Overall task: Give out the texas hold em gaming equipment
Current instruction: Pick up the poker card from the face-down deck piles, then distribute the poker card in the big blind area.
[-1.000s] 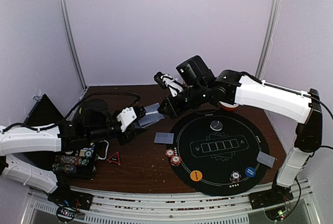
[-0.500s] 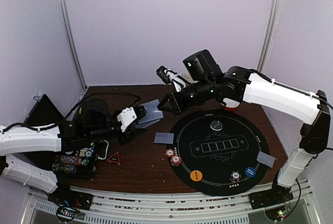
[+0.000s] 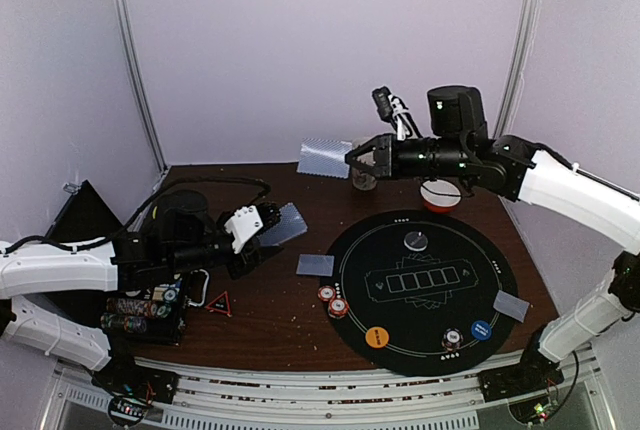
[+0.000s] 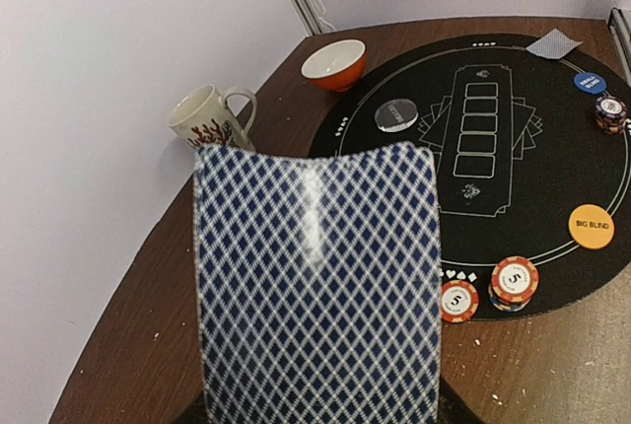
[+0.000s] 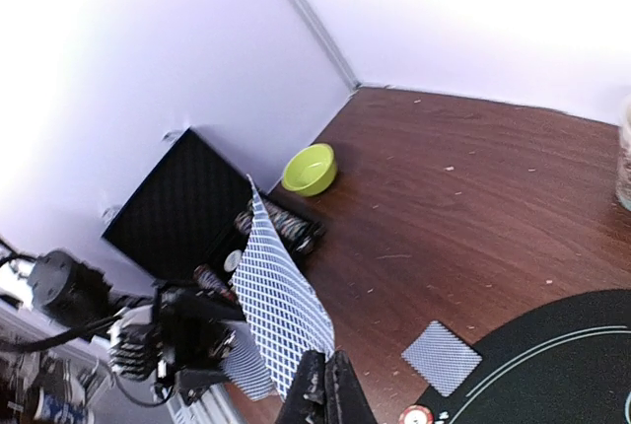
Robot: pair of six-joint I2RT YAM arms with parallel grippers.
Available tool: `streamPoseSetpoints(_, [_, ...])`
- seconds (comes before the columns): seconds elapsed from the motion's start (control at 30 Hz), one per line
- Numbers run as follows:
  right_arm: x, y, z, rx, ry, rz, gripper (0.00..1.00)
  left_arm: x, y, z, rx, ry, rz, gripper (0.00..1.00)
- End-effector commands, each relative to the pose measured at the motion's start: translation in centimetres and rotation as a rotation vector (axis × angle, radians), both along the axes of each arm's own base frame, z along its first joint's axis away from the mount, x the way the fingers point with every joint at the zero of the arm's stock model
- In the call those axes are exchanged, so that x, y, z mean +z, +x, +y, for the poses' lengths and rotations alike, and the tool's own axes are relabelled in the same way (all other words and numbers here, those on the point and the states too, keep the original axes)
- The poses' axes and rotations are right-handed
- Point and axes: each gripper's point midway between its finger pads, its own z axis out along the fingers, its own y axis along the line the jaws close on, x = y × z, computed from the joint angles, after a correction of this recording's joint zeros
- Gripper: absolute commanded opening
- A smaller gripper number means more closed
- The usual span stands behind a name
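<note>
My left gripper [image 3: 266,229] is shut on grey-blue-backed playing cards [image 3: 284,221]; they fill the left wrist view [image 4: 315,276] and hide the fingers. My right gripper [image 3: 352,158] is shut on one single card [image 3: 325,157], held high above the table's back; in the right wrist view the card [image 5: 281,296] hangs from the closed tips [image 5: 330,377]. On the black round mat [image 3: 430,295] lie the clear-grey button [image 3: 416,240], orange button [image 3: 376,337], blue button [image 3: 481,330] and a chip stack [image 3: 453,338]. Two chip stacks [image 3: 332,300] sit at its left rim. Single cards lie to the mat's left [image 3: 315,264] and right [image 3: 511,304].
A white patterned mug [image 4: 207,116] and an orange bowl [image 3: 438,195] stand at the back. A red triangle [image 3: 219,301] lies beside the open black case [image 3: 145,315] of chips at the left. A green bowl [image 5: 310,168] sits beside the case lid [image 5: 177,202].
My right gripper has drawn one card off the left gripper's cards and carried it up, back and to the right. The left arm has stayed in place.
</note>
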Motion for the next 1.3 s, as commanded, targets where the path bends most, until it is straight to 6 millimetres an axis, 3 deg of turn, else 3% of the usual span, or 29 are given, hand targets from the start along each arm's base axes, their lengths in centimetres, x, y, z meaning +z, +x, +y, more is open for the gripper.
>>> streamPoseSetpoints(0.0, [-2.6, 4.2, -2.6, -0.206, 0.050, 0.076, 0.00, 1.5, 0.5, -0.2, 0.009, -0.051, -0.044, 0.47])
streamPoseSetpoints(0.23, [-12.7, 5.7, 2.5, -0.073, -0.006, 0.265, 0.00, 1.5, 0.5, -0.2, 0.014, -0.047, -0.047, 0.48])
streamPoseSetpoints(0.37, [-20.0, 5.5, 4.9, 0.024, -0.080, 0.417, 0.00, 1.6, 0.6, 0.0, 0.023, -0.046, -0.056, 0.47])
streamPoseSetpoints(0.47, [-23.2, 5.3, 6.0, 0.071, -0.103, 0.492, 0.00, 1.4, 0.7, 0.0, 0.024, -0.041, -0.054, 0.47])
streamPoseSetpoints(0.73, [-27.8, 4.7, 6.3, 0.083, -0.126, 0.591, 0.00, 1.0, 0.8, 0.0, 0.025, -0.030, -0.053, 0.47])
streamPoseSetpoints(1.27, [-30.6, 4.9, 4.3, -0.020, -0.165, 0.679, 0.00, 1.1, 0.7, 0.0, 0.022, -0.033, -0.053, 0.48])
